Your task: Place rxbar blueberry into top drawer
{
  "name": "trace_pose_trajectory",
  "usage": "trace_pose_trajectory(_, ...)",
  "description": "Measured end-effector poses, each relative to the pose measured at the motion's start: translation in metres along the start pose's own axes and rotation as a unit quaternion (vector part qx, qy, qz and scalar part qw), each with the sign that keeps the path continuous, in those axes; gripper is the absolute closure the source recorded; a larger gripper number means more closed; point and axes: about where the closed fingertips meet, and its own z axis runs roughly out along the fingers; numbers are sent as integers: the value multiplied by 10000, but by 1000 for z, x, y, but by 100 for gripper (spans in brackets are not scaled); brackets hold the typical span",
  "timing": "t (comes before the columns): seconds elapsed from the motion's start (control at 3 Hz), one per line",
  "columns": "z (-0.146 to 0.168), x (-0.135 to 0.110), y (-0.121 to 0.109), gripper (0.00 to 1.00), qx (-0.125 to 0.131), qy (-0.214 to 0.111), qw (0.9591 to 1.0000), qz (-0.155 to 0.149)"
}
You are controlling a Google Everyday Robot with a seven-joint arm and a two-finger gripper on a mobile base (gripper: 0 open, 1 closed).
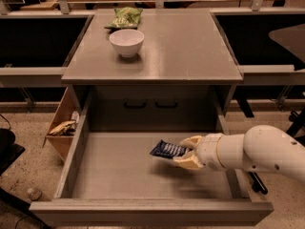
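Note:
The rxbar blueberry (167,150) is a dark navy wrapper with pale lettering. My gripper (187,152) is opening around its right end, low over the middle of the open top drawer (114,175). The bar sticks out to the left of the cream fingers (190,142). My white arm (257,152) reaches in from the right, over the drawer's right wall. The drawer is pulled fully out, and its flat grey bottom is bare apart from the bar's shadow.
A white bowl (126,42) and a green crinkly snack bag (125,18) sit on the grey counter top (181,46). A recessed panel with two dark handles (150,104) is behind the drawer. A wooden side bin (62,128) stands at the left.

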Motion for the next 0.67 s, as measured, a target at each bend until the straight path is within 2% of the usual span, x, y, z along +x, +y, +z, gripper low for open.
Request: trace_pose_trajectory(0.67, 0, 0, 0, 34, -1, 0, 10000, 0)
